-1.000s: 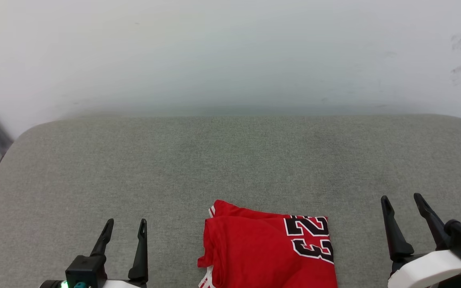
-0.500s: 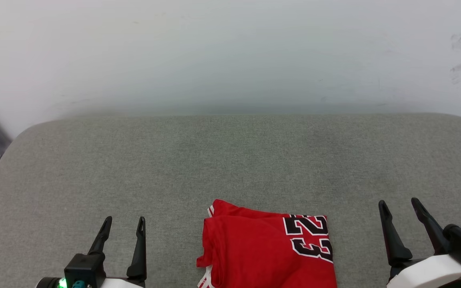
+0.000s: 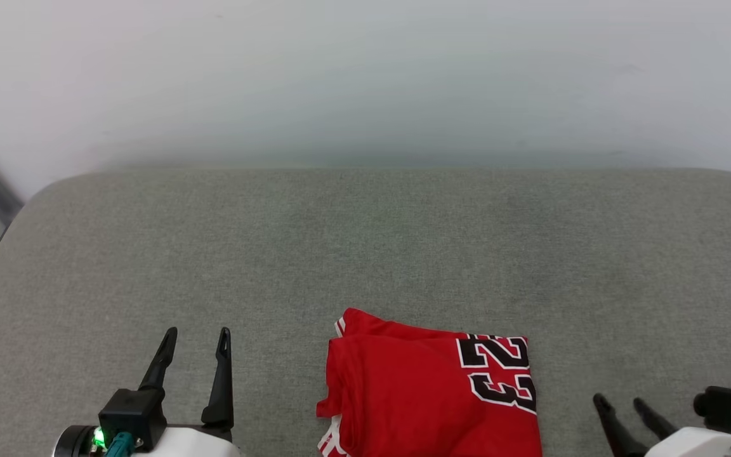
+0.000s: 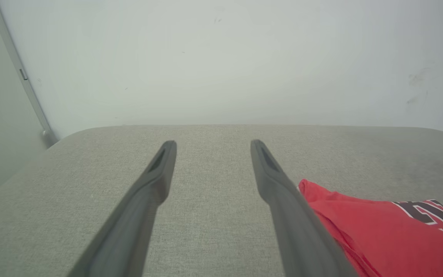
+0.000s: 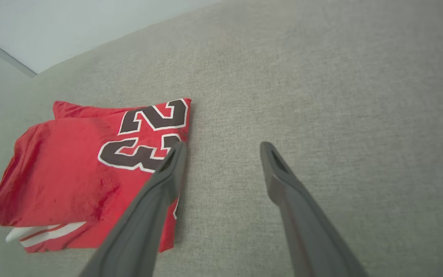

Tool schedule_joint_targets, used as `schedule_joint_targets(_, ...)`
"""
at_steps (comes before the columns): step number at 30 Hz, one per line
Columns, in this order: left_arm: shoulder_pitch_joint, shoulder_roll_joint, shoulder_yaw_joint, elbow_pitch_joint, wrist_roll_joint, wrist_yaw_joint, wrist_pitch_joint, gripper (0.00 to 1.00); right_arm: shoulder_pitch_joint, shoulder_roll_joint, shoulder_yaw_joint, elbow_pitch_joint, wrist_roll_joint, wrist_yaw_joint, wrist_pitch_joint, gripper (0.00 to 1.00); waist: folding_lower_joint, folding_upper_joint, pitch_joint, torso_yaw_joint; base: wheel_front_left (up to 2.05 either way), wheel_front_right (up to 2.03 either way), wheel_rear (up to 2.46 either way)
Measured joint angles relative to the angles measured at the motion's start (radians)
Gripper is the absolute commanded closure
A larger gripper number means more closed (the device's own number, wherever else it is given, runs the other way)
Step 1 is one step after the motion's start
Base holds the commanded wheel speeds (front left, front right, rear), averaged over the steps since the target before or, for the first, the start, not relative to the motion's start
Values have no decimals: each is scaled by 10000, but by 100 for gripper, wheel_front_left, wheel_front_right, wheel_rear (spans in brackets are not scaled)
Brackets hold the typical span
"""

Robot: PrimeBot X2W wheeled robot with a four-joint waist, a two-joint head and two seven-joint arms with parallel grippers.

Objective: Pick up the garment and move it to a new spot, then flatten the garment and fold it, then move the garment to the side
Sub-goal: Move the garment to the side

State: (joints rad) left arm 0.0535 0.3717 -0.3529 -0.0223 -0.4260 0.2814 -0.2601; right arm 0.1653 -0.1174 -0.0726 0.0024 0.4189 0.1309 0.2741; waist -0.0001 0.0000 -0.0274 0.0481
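— What's the setting?
— A grey cloth worktop (image 3: 365, 241) against a white wall (image 3: 365, 76). The folded red garment (image 3: 429, 393) lies on its near side, between the arms.
— Any change?
— The right gripper (image 3: 619, 400) has drawn back lower; the left gripper (image 3: 197, 331) hasn't moved. Both gape empty, fingers pointing forward.

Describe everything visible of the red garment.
The garment is a red jersey of soft, lightly creased fabric, folded into a rough rectangle, lying flat on the grey upholstered surface. A black, white-edged "23" faces up along its right edge; white, red-striped trim pokes out at its near-left corner. Only that surface touches it.
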Motion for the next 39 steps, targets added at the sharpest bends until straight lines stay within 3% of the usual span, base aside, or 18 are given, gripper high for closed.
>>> schedule_joint_targets(7,-297,-117,88,-132,188,-228,-2,0,-673,-587,1014,1363,1785,0,1060,0,0,0,415,262,0,0,0)
schedule_joint_targets(21,-899,-518,510,-159,541,-809,-15,0,-2824,-1083,2861,3528,3912,8,1266,0,1,0,1676,788,0,0,0)
schedule_joint_targets(22,-920,-546,541,-130,564,-855,-15,0,-2927,-1087,2976,3636,4025,8,1323,13,1,0,1711,803,0,0,0)
schedule_joint_targets(24,-968,-616,589,-82,631,-903,-15,0,-3093,-1108,3175,3793,4194,8,1333,100,1,0,1747,827,0,0,0)
schedule_joint_targets(32,-919,-759,763,125,792,-1060,-15,0,-3336,-1419,3898,3937,4328,6,1114,100,2,0,1387,769,0,0,0)
schedule_joint_targets(39,-518,-765,955,192,892,-1055,-27,0,-3688,-1845,4136,3946,3089,4,968,100,1,0,879,289,0,0,0)
